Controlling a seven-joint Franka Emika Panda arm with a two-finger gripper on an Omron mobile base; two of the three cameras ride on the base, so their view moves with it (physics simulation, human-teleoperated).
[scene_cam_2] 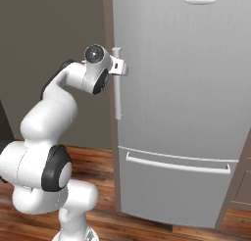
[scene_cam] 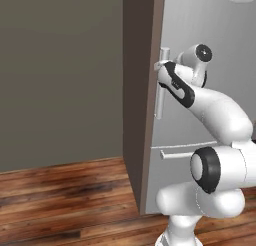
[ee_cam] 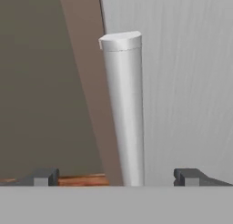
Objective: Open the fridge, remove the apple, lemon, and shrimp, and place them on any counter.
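A reddish-brown plank floor (scene_cam: 60, 195) runs under a plain grey-brown wall (scene_cam: 60, 75). The tall light-grey fridge (scene_cam_2: 176, 103) stands shut, its side boxed in by a brown panel (scene_cam: 140, 90), with a lower drawer (scene_cam_2: 171, 191) below carrying a horizontal bar. Nothing of what it holds can be seen through the closed door. The long upright handle (ee_cam: 124, 109) sits near the door's left edge. The gripper (ee_cam: 117, 176) is at the upper part of that handle, jaws spread fully wide with one fingertip (ee_cam: 43, 176) either side of the bar; it seems not to touch it, though the base views are too coarse to be sure.
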